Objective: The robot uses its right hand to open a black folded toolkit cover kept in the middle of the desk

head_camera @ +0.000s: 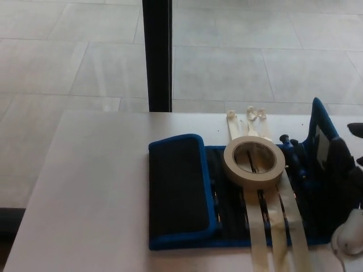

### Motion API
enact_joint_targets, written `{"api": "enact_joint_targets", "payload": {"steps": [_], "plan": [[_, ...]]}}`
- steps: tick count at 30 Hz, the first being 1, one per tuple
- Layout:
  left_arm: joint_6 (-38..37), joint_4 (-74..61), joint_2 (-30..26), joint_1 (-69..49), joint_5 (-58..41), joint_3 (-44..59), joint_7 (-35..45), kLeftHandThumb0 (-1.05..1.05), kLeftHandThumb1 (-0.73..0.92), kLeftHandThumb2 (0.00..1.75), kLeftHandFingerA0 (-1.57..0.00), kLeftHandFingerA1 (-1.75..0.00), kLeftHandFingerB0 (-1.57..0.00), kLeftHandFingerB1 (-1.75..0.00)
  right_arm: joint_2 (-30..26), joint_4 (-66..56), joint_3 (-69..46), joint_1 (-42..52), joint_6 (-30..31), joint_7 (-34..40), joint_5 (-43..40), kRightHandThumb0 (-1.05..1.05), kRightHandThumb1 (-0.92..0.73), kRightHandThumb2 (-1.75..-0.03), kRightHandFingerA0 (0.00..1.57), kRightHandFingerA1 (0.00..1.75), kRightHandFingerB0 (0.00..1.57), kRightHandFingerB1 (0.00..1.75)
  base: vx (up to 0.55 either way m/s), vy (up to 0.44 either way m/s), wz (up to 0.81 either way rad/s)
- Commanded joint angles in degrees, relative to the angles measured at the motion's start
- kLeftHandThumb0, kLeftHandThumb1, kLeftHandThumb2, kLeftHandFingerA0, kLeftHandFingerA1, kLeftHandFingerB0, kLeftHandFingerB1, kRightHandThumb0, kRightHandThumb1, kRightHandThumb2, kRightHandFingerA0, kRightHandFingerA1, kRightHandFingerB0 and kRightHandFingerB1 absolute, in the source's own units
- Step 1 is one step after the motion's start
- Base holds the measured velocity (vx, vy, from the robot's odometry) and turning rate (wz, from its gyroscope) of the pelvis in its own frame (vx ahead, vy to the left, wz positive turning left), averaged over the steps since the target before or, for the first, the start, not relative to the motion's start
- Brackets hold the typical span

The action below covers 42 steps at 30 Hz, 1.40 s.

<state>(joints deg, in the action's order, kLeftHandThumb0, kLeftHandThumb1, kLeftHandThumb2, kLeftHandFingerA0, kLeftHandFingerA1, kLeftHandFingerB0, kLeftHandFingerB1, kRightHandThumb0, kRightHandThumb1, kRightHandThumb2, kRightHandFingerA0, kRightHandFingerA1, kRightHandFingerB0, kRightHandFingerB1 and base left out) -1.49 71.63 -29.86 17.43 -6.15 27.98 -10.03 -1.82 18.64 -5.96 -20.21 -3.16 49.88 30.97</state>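
Black and blocky, the right robot hand (pixel 343 181) sits at the frame's right edge against the toolkit cover's (pixel 227 215) raised right flap (pixel 319 133), apparently propping it up; whether its fingers clasp the flap I cannot tell; left of it, strips of tape (pixel 272 232) cross the exposed tool pockets, under a tape roll (pixel 253 159); farther left, the other flap (pixel 178 187) lies folded mid-counter (pixel 85 192).

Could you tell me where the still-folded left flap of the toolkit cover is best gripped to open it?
Grip the left flap by its blue-trimmed right edge, coming from the right, probably. That free edge lies over the toolkit's middle, beside the tape roll; the flap's fold is on its left.
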Motion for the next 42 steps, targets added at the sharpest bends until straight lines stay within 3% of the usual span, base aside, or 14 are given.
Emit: {"api": "enact_joint_targets", "payload": {"steps": [1,2,11,14,18,19,21,26,30,31,34,38,40,42], "plan": [[1.2,0.0,-1.9,-0.7,-2.0,1.0,-0.7,-1.04,0.47,1.37,-0.46,-1.16,-0.39,-1.11,-2.4,6.8,-40.9,-19.2,-1.0,7.1,-51.0,-0.32,-0.70,-0.69,0.81,1.34,0.71,0.88,0.00,0.000,0.00],[1.1,0.1,-1.9,-0.7,-2.4,1.4,-0.4,-1.05,0.46,1.28,-0.22,-1.47,-0.23,-1.43,-3.4,7.9,-41.7,-19.0,-0.7,6.0,-50.7,-0.32,-0.68,-0.71,0.80,1.35,0.69,0.90,0.00,0.000,0.00],[1.2,0.2,-2.1,-0.6,-1.6,0.7,-1.0,-1.05,0.47,1.25,-0.28,-1.51,-0.29,-1.44,-15.2,19.3,-37.4,0.0,4.9,-11.7,-32.3,-0.34,-0.66,-0.67,0.96,1.07,0.81,0.72,0.00,0.000,0.01],[0.8,0.2,-1.9,-1.0,-1.4,0.4,-0.3,-1.05,0.49,1.24,-0.24,-1.46,-0.29,-1.44,-17.6,20.0,-37.4,5.6,6.8,-11.5,-27.7,-0.35,-0.67,-0.69,0.90,1.51,0.82,0.80,0.00,0.000,0.02],[0.9,0.1,-1.8,-1.0,-1.8,0.7,0.1,-1.05,0.46,1.24,-0.23,-1.51,-0.28,-1.48,-19.9,25.6,-36.1,10.1,2.6,-13.2,-25.0,-0.32,-0.68,-0.73,0.93,1.53,0.81,0.80,0.00,0.000,0.02],[1.7,-0.3,-2.0,-0.6,-3.0,1.9,0.2,-1.05,0.42,1.37,-0.32,-1.11,-0.28,-1.09,-20.1,27.7,-35.4,12.1,0.0,-14.4,-24.5,-0.34,-0.68,-0.69,0.87,1.44,0.80,0.87,0.00,0.000,0.00],[1.3,-0.4,-2.1,-0.8,-2.8,1.7,0.2,-1.05,0.43,1.27,-0.22,-1.48,-0.26,-1.47,-20.9,29.5,-33.7,14.1,-2.7,-14.6,-22.7,-0.35,-0.70,-0.70,0.92,1.54,0.79,0.89,0.00,0.000,0.00],[1.0,-0.3,-2.1,-1.1,-2.8,1.4,1.2,-1.05,0.46,1.25,-0.21,-1.46,-0.26,-1.44,-24.8,33.5,-29.3,20.3,-8.7,-12.6,-18.9,-0.39,-0.67,-0.60,0.94,1.61,0.82,0.78,0.00,0.000,-0.02],[1.0,-0.3,-1.9,-1.2,-3.4,1.8,1.2,-1.05,0.45,1.25,-0.20,-1.44,-0.24,-1.44,-28.0,31.0,-31.0,20.6,-6.3,-15.8,-23.6,-0.33,-0.69,-0.69,0.90,1.49,0.84,0.71,0.00,0.000,-0.06],[0.8,-0.3,-1.9,-1.5,-3.7,2.1,1.4,-1.05,0.44,1.24,-0.21,-1.42,-0.25,-1.42,-32.5,32.9,-32.1,18.6,-3.4,-19.3,-25.2,-0.36,-0.70,-0.68,1.06,1.08,0.83,0.67,0.00,0.000,-0.08],[0.7,-0.6,-2.3,-1.9,-3.3,1.8,1.0,-1.05,0.45,1.25,-0.27,-1.47,-0.30,-1.45,-40.7,40.4,-32.5,13.8,0.5,-24.4,-26.8,-0.40,-0.72,-0.64,1.12,0.84,0.73,0.60,0.00,0.000,0.00],[1.1,-0.7,-2.7,-1.9,-3.8,2.3,1.1,-1.05,0.43,1.27,-0.25,-1.44,-0.31,-1.46,-45.6,44.8,-36.2,13.3,2.1,-37.0,-33.4,-0.48,-0.77,-0.63,0.89,0.84,0.40,0.43,0.00,0.000,0.04],[0.9,-0.3,-2.7,-1.8,-4.0,2.5,1.6,-1.05,0.44,1.26,-0.21,-1.44,-0.23,-1.43,-44.6,46.2,-38.3,15.2,3.6,-41.8,-36.3,-0.54,-0.53,-0.97,0.83,0.84,0.24,0.53,0.00,0.000,0.10],[0.9,-0.3,-2.7,-1.9,-3.8,2.4,1.5,-1.05,0.46,1.24,-0.20,-1.45,-0.25,-1.46,-42.7,46.8,-40.4,15.3,5.1,-42.7,-38.7,-0.60,-0.70,-0.60,0.79,0.91,0.30,0.40,0.00,0.000,0.15]]}}
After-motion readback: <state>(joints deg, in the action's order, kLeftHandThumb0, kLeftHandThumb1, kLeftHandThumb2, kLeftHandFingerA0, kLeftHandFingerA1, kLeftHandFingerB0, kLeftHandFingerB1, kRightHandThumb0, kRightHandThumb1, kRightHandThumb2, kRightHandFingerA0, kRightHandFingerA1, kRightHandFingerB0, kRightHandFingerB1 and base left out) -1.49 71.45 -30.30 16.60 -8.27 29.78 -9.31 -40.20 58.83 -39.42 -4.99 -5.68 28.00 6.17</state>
